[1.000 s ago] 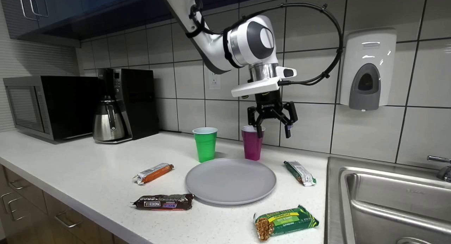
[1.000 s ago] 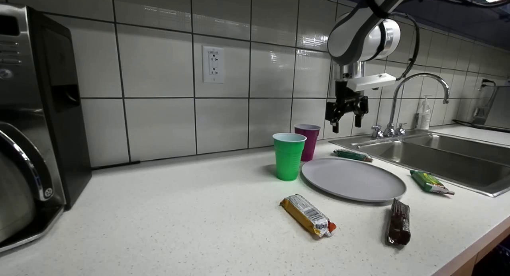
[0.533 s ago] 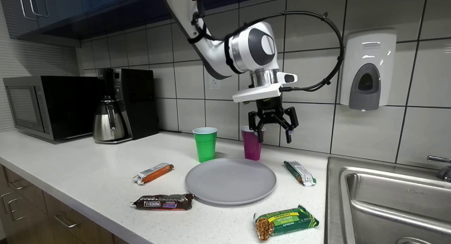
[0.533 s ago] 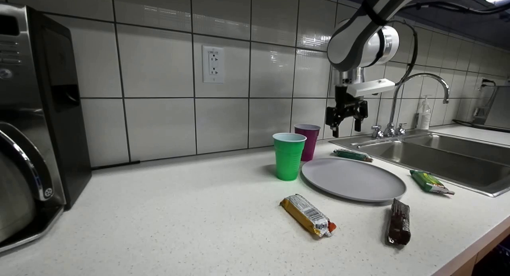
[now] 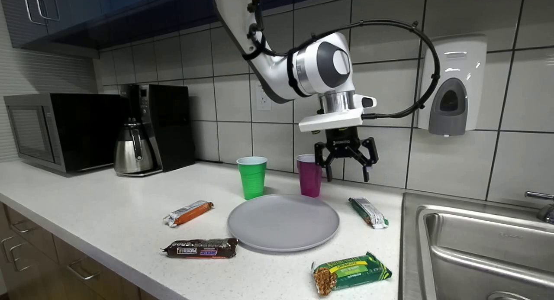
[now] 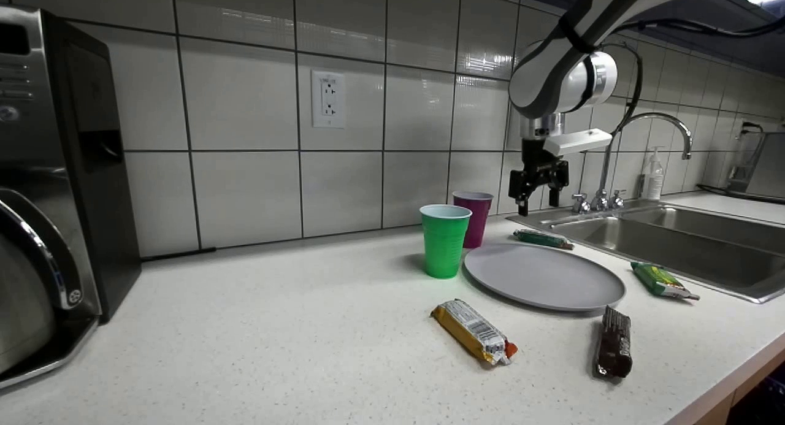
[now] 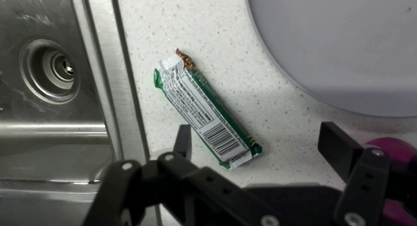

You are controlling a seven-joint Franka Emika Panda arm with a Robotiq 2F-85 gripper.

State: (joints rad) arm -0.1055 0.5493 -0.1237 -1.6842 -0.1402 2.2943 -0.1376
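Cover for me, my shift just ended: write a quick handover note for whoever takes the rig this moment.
Claw: open, gripping nothing, above the counter near a green-wrapped bar.
Things: that bar lies barcode side up between gray plate and sink. A second green bar, an orange bar and a brown bar lie around the plate; a purple cup and a green cup stand beside it.
Done: claw open near that bar.
Left: that bar is not yet gripped.

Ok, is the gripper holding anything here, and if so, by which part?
Nothing is held. The gripper is open, jaws apart, and the nearest bar lies below, untouched.
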